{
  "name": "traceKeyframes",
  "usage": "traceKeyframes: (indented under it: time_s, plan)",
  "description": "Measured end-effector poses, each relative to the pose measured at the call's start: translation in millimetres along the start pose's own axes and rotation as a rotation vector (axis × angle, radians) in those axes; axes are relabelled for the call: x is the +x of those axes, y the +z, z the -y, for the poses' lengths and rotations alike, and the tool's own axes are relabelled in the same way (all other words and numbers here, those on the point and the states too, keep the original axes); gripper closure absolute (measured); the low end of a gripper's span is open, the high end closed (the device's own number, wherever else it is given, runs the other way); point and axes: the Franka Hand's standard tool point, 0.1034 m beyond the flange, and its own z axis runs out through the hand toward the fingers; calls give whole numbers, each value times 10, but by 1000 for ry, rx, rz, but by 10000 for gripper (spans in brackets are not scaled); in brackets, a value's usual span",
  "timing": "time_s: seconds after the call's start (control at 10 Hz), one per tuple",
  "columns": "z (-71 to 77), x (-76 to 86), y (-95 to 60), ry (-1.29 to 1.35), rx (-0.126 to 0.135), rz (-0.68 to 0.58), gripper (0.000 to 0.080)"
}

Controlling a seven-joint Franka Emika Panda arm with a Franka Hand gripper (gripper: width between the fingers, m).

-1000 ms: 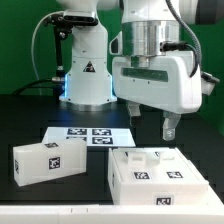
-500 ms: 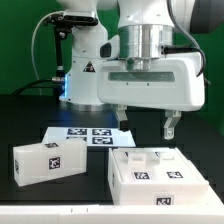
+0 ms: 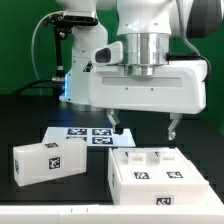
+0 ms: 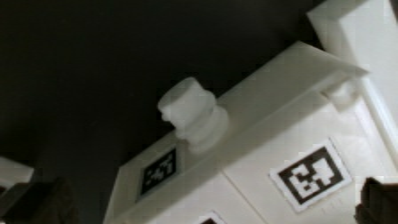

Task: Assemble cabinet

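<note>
The claw (image 3: pixel 146 132) hangs spread wide and empty above the white cabinet (image 3: pixel 150 180).

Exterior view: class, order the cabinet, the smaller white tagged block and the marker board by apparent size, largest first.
1. cabinet, clearly largest.
2. smaller white tagged block.
3. marker board, though it lies flat and farther back, so its place below the block is unsure.

A dark desk (image 3: pixel 25 112) fills the foreground. Behind it stands a plain green backdrop (image 3: pixel 18 40), evenly lit.
</note>
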Motion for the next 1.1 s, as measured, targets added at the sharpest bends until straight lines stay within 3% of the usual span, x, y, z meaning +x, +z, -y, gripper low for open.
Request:
traceKeyframes:
  time_s: [0.3, 0.4, 0.7, 0.8, 0.9, 1.1]
  plan:
    - [-19, -36, 143, -380, -31, -88, 3]
    - [28, -111, 168, -393, -28, -88, 3]
    - [-13, -76, 163, -410, -33, -89, 3]
    - [-111, -29, 157, -409, -29, -83, 3]
    - [-167, -39, 192, -401, -26, -81, 3]
    - [-137, -98, 300, -405, -26, -127, 3]
